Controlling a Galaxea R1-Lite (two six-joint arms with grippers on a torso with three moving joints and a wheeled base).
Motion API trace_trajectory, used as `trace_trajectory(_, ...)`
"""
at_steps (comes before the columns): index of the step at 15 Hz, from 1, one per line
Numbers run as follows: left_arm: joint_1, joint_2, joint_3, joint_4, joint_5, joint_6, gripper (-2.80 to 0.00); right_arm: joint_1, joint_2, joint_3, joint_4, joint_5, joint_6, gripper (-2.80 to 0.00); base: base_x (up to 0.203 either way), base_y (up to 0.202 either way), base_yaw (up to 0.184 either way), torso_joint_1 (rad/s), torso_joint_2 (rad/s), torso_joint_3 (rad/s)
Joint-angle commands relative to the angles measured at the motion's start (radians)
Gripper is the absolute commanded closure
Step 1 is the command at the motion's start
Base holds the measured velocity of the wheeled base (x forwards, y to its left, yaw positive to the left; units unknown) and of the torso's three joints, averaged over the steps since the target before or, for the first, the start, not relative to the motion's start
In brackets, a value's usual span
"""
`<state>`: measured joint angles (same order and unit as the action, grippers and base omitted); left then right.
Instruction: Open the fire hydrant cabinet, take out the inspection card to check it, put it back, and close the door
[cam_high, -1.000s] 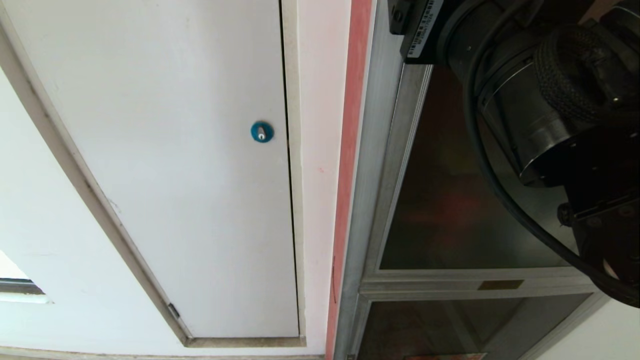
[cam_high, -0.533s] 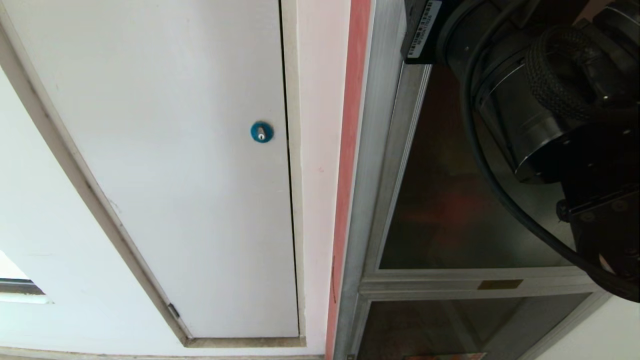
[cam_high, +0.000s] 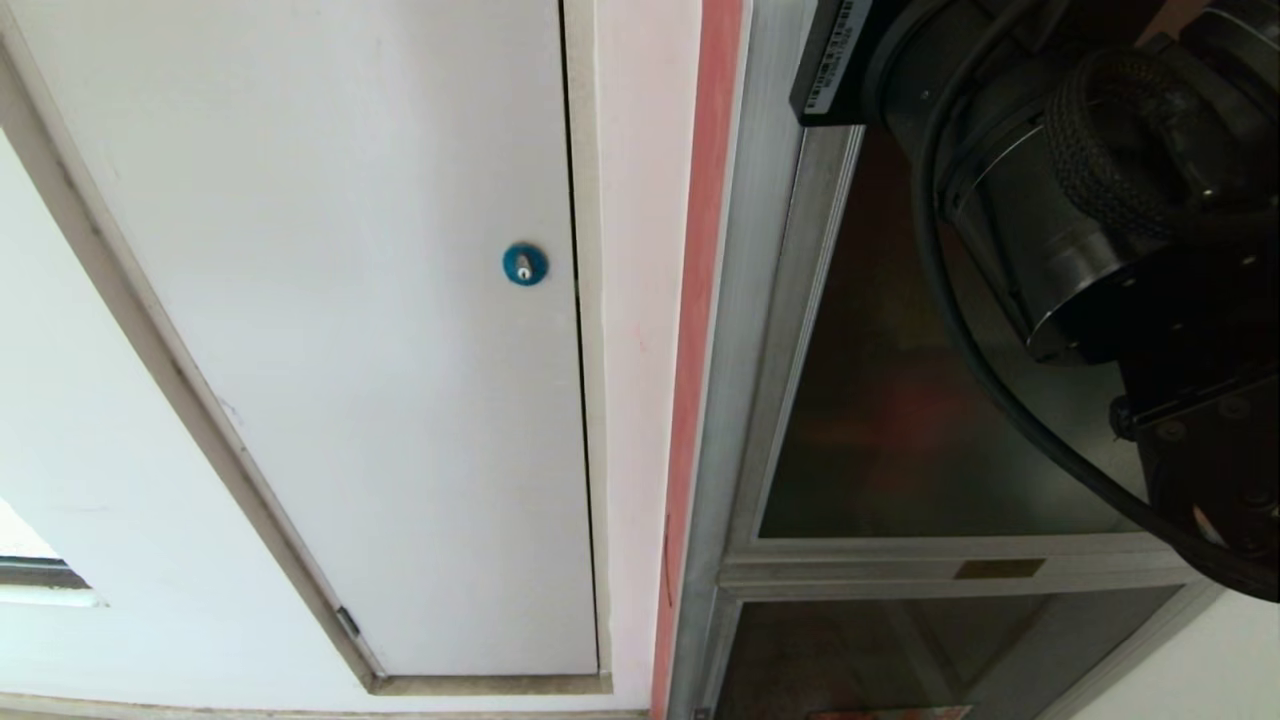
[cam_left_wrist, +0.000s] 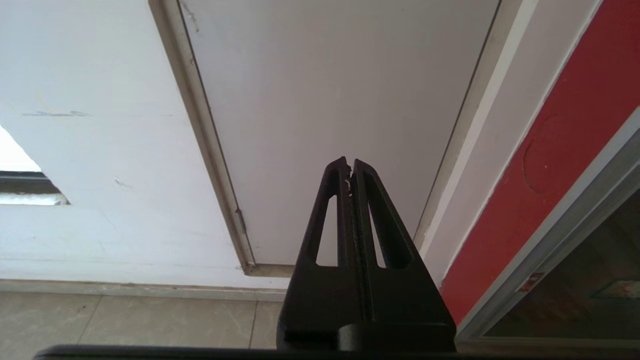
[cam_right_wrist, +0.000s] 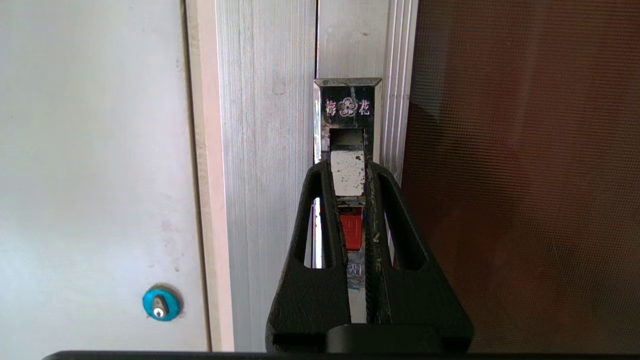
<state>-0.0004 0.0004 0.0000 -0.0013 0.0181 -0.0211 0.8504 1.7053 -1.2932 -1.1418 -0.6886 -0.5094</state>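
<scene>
In the head view the right arm (cam_high: 1090, 200) fills the upper right corner, reaching toward the fire hydrant cabinet (cam_high: 740, 300); its hand is out of frame here. The door (cam_high: 900, 400), dark tinted glass in a silver frame, lies flush and shut. Off to the arm's left sits a white panel (cam_high: 350, 300) with a round blue lock (cam_high: 524, 263).

In the left wrist view the left hand (cam_left_wrist: 350, 172) hangs idle with its fingers pressed together on nothing, pointed at the white panel, well apart from the cabinet.

In the right wrist view the right hand (cam_right_wrist: 349, 172) is narrowed onto the small metal latch tab (cam_right_wrist: 347, 172) that sits in the chrome door handle (cam_right_wrist: 347, 115), one finger on each side. A red piece (cam_right_wrist: 351, 231) shows between the fingers nearer the wrist. The tinted glass lies just beside the hand.

This looks like the opening step, with the grip on the latch just taken. The next move likely calls for pulling the tab toward the robot, keeping the pinch firm so the slim metal does not slip, then swinging the door outward. The inspection card is not visible.
</scene>
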Motion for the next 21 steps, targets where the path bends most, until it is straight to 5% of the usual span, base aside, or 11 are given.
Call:
trace_trajectory(1, -0.001, 0.000, 0.000, 0.000, 0.000, 0.000, 0.00, 0.001, -0.001, -0.001, -0.010, -0.006, -0.003, 0.00, 0.000, 0.000, 0.000, 0.000, 0.00, 0.000)
trace_trajectory(21, -0.001, 0.000, 0.000, 0.000, 0.000, -0.001, 0.00, 0.071, -0.065, 0.022, -0.018, -0.017, -0.009, 0.00, 0.000, 0.000, 0.000, 0.000, 0.00, 0.000)
